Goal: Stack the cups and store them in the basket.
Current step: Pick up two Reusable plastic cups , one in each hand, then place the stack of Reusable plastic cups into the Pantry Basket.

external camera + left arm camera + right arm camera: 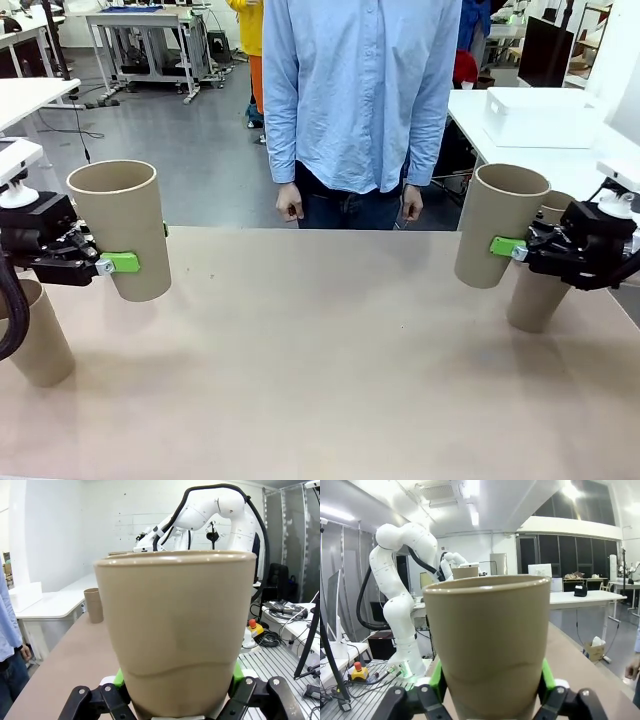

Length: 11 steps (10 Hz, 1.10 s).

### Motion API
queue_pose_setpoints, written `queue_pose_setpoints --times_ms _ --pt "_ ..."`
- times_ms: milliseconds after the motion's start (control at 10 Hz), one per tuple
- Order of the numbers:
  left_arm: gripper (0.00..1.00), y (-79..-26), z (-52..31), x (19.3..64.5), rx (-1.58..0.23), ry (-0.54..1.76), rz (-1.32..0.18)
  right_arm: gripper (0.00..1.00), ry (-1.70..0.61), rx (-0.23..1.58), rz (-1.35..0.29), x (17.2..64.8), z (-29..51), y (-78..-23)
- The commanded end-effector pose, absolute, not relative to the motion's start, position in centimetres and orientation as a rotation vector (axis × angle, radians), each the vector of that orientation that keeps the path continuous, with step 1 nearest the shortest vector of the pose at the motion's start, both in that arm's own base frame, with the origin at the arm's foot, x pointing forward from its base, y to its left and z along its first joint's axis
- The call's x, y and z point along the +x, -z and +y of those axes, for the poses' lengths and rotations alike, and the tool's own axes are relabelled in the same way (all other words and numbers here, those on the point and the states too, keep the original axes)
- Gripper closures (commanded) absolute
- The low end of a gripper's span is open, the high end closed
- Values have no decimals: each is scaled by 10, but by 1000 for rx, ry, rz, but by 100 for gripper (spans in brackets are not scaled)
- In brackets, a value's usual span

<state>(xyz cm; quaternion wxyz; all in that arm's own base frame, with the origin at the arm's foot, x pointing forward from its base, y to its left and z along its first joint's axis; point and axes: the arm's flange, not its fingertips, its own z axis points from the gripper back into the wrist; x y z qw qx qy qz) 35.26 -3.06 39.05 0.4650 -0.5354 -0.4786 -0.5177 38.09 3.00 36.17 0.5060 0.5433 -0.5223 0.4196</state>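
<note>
Clamped in my left pincer [177, 692] is one tan cup [175, 620], gripped low on its wall by the green pads [118, 677], mouth up and leaning a little, clear of the worktop [320, 380]. My right pincer [490, 692] is clenched on a second cup [487, 630] the same way, hanging above the worktop's right side. Two more cups stand upright on the worktop: a third cup [42, 345] near the left edge, on my side, and a fourth cup [535, 300] just behind the one in my right pincer. That makes four cups I can count (two held, two standing). One white basket [540, 118] sits on a white side table [470, 115] beyond the far right corner, well apart from every cup. One person [360, 100] stands at the far edge, both hands [290, 203] down at their sides.
</note>
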Motion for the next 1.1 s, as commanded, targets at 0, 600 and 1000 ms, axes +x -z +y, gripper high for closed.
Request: queue_pose_setpoints --times_ms 0,600,1000 --pt "17 -387 -46 301 -1335 1324 -1184 13 -1032 1292 -1231 261 57 -369" --pt "17 -391 -31 353 -1315 1272 -1175 13 -1012 1310 -1260 381 30 -362" --pt "17 -391 -31 353 -1315 1272 -1175 13 -1012 1310 -1260 381 30 -362"
